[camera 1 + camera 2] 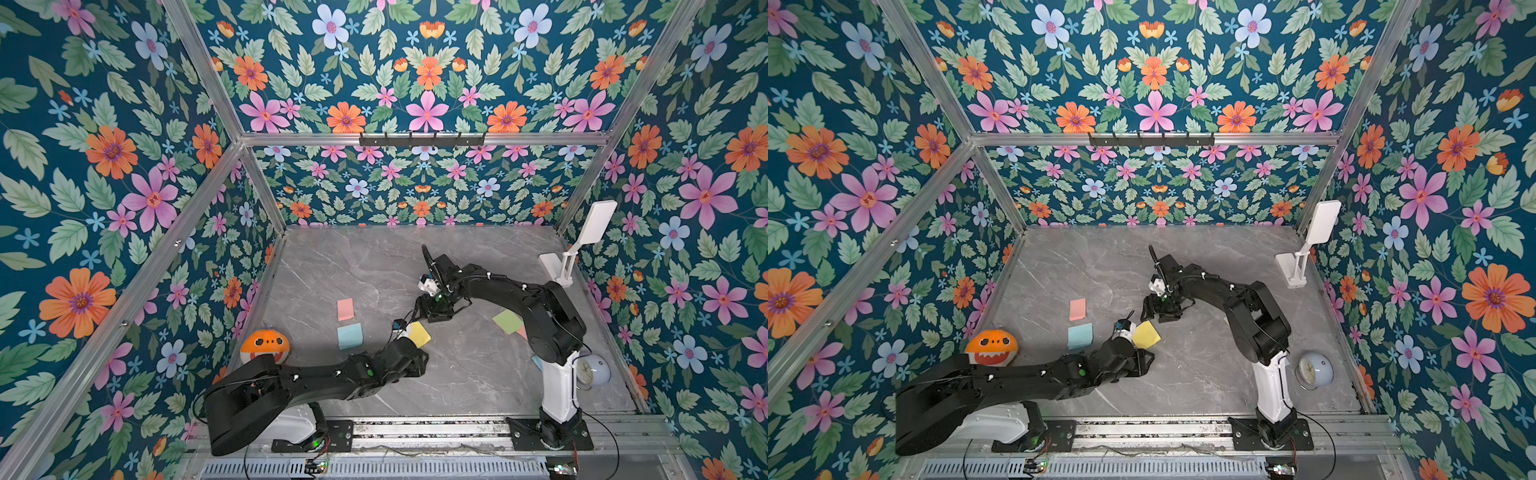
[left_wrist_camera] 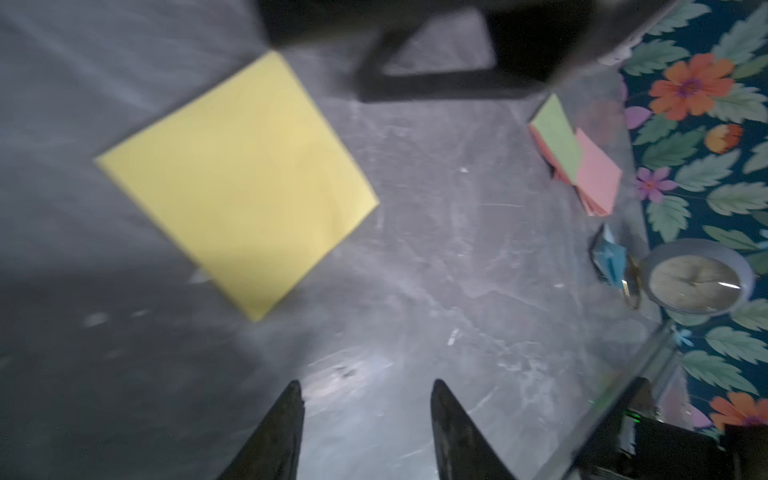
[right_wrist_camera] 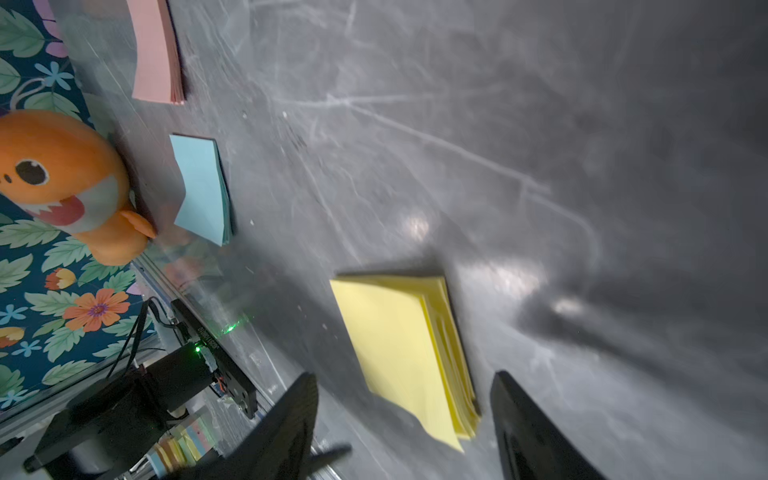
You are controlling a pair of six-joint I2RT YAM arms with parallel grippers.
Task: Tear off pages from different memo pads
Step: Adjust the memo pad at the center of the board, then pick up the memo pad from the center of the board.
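2 black arms, white bases

You're looking at a robot lab cell: aluminium frame, printed flower walls, mounting rail along the frame's bottom.

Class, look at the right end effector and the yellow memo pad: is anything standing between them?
Nothing visible does. In the right wrist view the yellow memo pad lies on the table just ahead of the open right end effector, with no other object between.

Nothing readable here: tiny white print on the black bracket is too blurred, and marks on the clock smear out too.
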